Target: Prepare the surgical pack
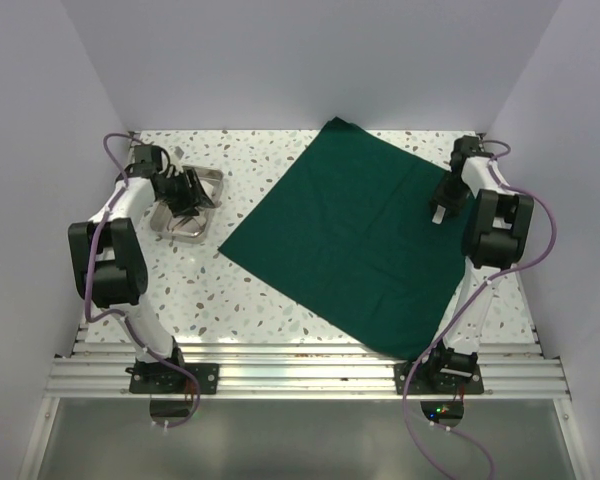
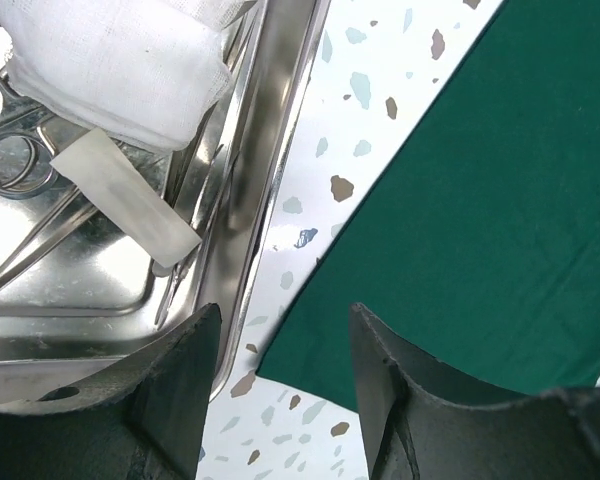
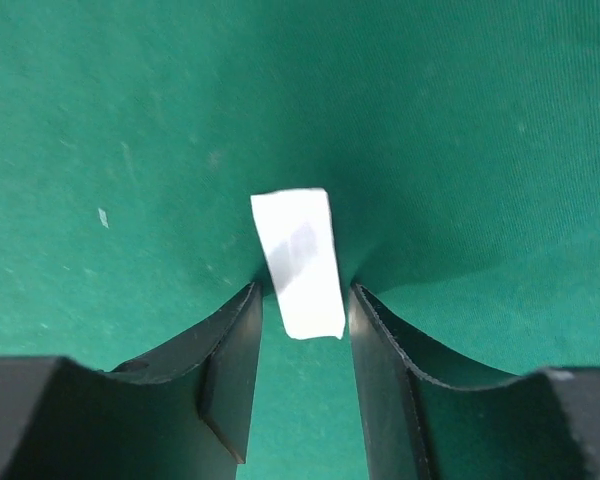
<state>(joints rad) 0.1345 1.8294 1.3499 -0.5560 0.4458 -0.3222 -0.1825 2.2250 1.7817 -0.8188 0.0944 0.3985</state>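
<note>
The surgical pack is a dark green drape spread flat as a wide sheet over the middle and right of the table. Its near-left corner shows in the left wrist view. My right gripper is down on the drape's right part. In the right wrist view the right gripper has its jaws part open, closing around a small white strip, and the cloth puckers at the tips. My left gripper hovers by the tray; the left gripper is open and holds nothing.
A shiny metal tray sits at the left; its rim runs beside the drape's corner. Inside lie white gauze, a second pale strip and scissors with other thin instruments. White walls enclose the table.
</note>
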